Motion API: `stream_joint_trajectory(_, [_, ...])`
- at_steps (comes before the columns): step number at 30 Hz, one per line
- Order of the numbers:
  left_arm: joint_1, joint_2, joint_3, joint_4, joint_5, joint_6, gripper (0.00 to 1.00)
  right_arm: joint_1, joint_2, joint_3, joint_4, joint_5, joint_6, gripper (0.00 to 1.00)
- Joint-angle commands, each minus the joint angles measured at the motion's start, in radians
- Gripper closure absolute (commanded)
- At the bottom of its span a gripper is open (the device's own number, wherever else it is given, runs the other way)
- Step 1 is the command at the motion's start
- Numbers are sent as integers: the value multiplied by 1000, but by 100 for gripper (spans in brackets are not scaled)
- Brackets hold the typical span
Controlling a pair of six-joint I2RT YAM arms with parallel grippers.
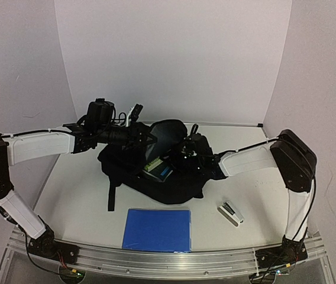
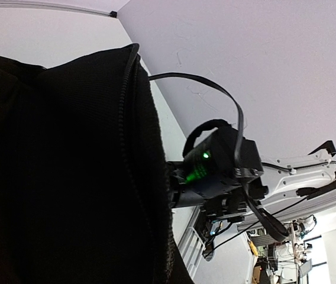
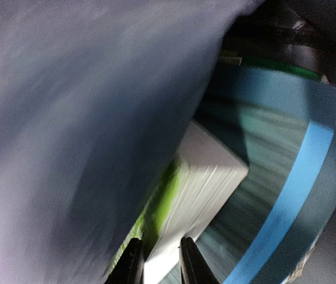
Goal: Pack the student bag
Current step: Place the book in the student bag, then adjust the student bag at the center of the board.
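The student bag, black and soft, lies mid-table with its mouth toward the back. My left gripper is shut on the bag's upper edge and holds it lifted. In the left wrist view black fabric covers the jaws. My right gripper reaches into the opening. Its fingertips straddle the white page edge of a green-covered book. The book rests on a teal and blue cover under the grey lining. From above, the book shows in the bag's mouth.
A blue folder lies flat near the front edge. A small grey stapler sits at the front right. A black strap trails from the bag toward the front left. White walls close in the back and sides.
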Motion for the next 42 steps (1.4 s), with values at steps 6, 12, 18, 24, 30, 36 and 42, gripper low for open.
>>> stream_joint_trajectory(6, [-34, -52, 51, -108, -44, 123, 100, 21, -428, -296, -30, 276, -105, 54])
stream_joint_trajectory(12, [-122, -12, 82, -163, -33, 197, 100, 17, -691, -473, -161, 476, -101, 26])
stream_joint_trajectory(18, [-228, 32, 120, -271, -25, 252, 82, -62, -793, -469, -294, 528, -162, 17])
stream_joint_trajectory(24, [-275, 35, 91, -300, 52, 223, 41, -214, -751, -426, -301, 332, -244, 16])
stream_joint_trajectory(30, [-261, -77, 57, -338, -135, 153, 21, -244, -621, -312, -318, 154, -357, 15])
stream_joint_trajectory(36, [-113, -184, -7, -433, -313, 3, 16, -254, -440, -184, -346, -11, -450, 19])
stream_joint_trajectory(42, [25, -263, -123, -494, -359, -87, 11, -254, -313, -136, -381, 18, -500, 31])
